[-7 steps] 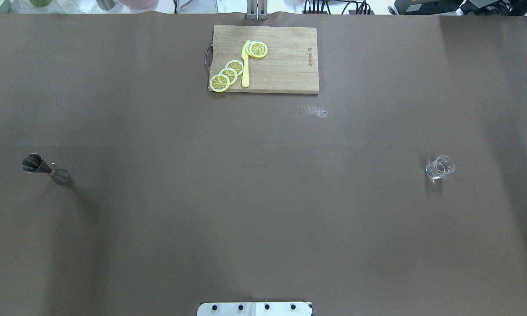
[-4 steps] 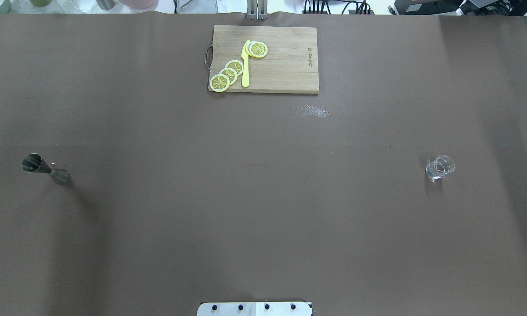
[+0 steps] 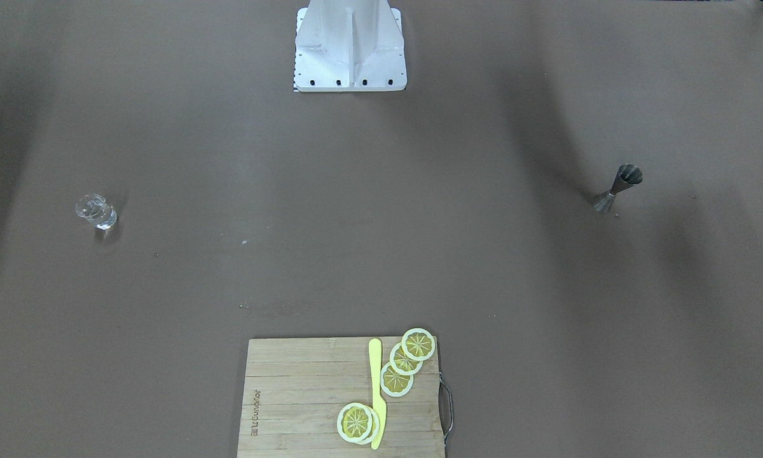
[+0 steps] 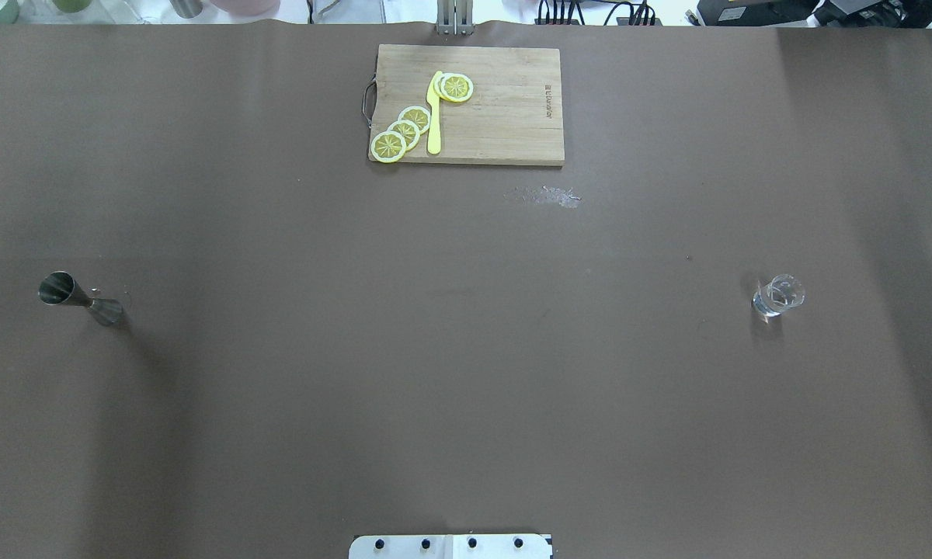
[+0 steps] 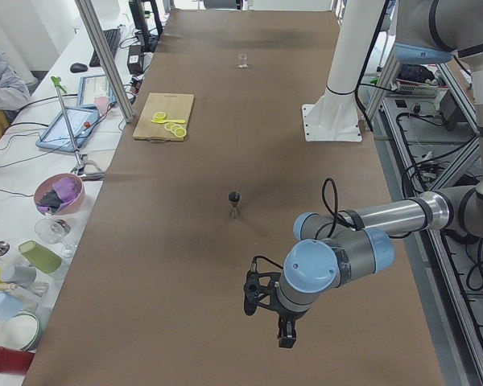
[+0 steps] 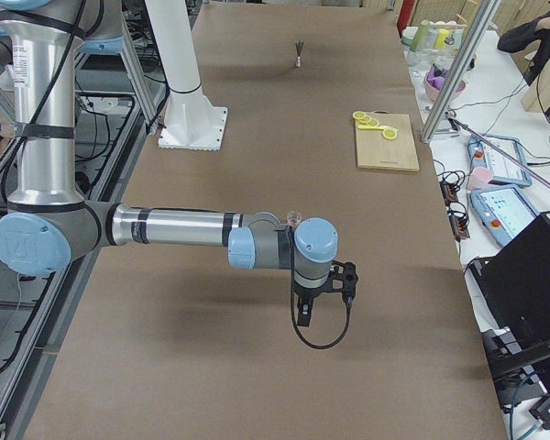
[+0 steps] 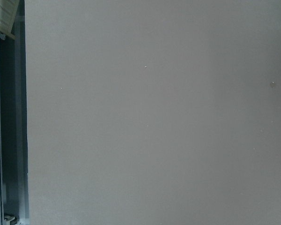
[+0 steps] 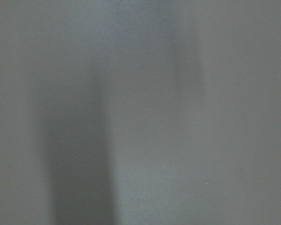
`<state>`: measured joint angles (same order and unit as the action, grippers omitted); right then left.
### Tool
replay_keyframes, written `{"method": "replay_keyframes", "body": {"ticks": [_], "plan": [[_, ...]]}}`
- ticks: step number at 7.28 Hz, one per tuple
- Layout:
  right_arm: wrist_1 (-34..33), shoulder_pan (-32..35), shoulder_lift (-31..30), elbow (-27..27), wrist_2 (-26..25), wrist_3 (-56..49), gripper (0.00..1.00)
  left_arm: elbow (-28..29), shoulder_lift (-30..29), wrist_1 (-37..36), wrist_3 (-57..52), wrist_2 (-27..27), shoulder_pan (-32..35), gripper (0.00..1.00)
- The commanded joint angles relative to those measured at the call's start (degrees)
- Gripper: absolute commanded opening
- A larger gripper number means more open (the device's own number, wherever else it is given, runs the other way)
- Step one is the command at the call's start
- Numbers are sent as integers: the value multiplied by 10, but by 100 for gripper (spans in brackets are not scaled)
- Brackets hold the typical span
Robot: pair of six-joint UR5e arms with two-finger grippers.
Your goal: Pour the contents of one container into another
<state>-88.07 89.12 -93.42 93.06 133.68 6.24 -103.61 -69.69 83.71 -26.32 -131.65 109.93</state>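
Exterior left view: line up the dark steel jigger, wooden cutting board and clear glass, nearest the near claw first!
1. Dark steel jigger, mid-table, closest to left claw.
2. Wooden cutting board, farther, view's left.
3. Clear glass, table's far end.

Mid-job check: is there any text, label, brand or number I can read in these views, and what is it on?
No text can be read for certain.
Cutting board: a brand mark near one short edge, turned sideways, too small to read.
Paper strip in the corner of the left wrist view: print, too blurred to read.
Tablet: screen too small to read.
Jigger and glass: no markings visible.
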Motion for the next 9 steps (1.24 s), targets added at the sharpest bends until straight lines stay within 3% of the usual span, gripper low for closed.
{"method": "replay_keyframes", "body": {"ticks": [1,3,5,9], "plan": [[0,0,0,-2,0,0,100,0,0,1,-6,0,-1,98],[0,0,0,-2,-1,0,100,2,3,-2,5,-1,0,98],[0,0,0,-1,0,0,100,6,1,7,97,-29,0,98],[2,-1,9,6,-3,6,100,11,-2,7,97,-29,-1,98]]}}
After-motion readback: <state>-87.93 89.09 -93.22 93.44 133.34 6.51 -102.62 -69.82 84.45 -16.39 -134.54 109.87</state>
